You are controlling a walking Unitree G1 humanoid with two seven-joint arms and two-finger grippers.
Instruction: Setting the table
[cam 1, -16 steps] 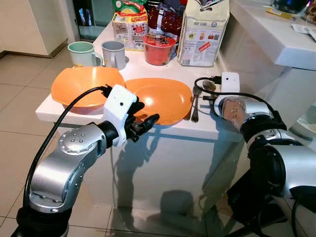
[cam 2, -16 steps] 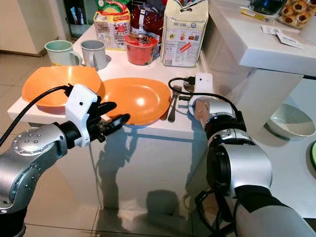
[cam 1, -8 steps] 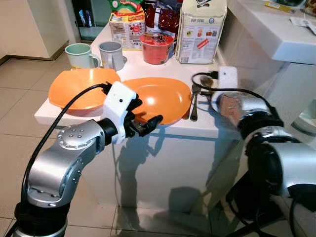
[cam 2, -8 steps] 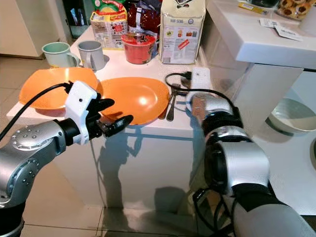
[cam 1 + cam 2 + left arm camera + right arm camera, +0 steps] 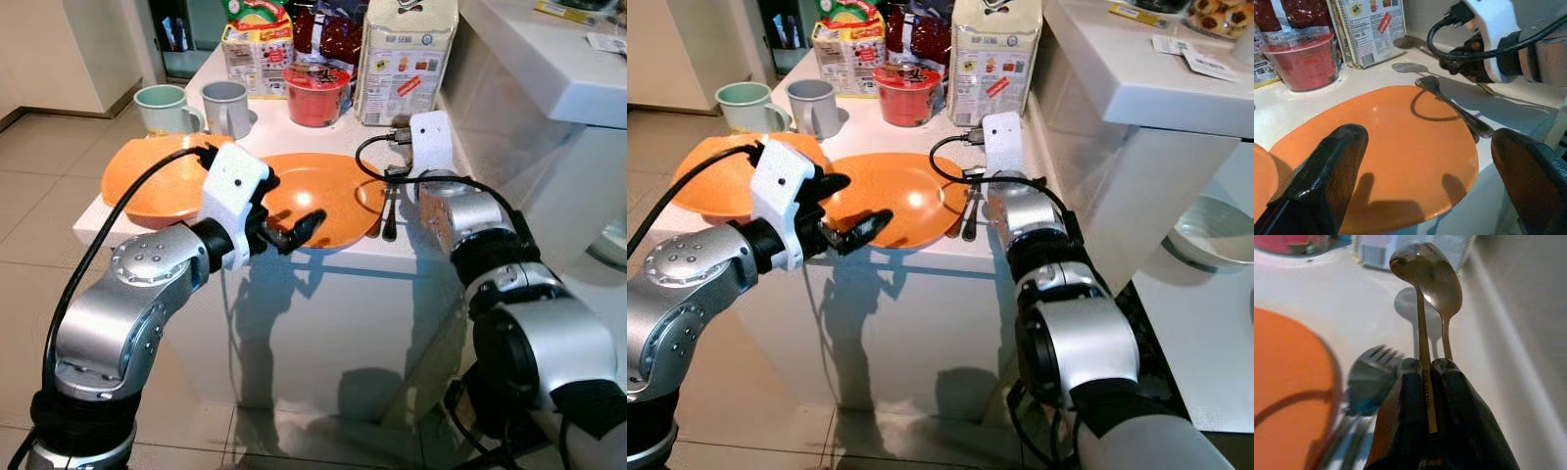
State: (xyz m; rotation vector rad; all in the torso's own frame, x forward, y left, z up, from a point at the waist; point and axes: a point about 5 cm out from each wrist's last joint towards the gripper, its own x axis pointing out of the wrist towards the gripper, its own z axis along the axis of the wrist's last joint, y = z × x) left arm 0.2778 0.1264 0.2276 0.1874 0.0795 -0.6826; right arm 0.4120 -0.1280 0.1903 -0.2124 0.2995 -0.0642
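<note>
White counter, empty orange plate, right gripper pinching two spoons, left gripper spread wide, mugs behind.

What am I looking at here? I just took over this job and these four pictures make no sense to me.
It is a humanoid robot at a white table, setting it. Two pictures come from its head cameras, looking down at its silver arms. The other two come from cameras on its wrists, looking along its black fingers.

The left gripper is open at the near edge of an orange plate; a second plate lies beside it. The right gripper is shut on two spoons, lifted above the table, with a fork lying below beside the plate. At the back stand two mugs, a red tub and food packages.
</note>
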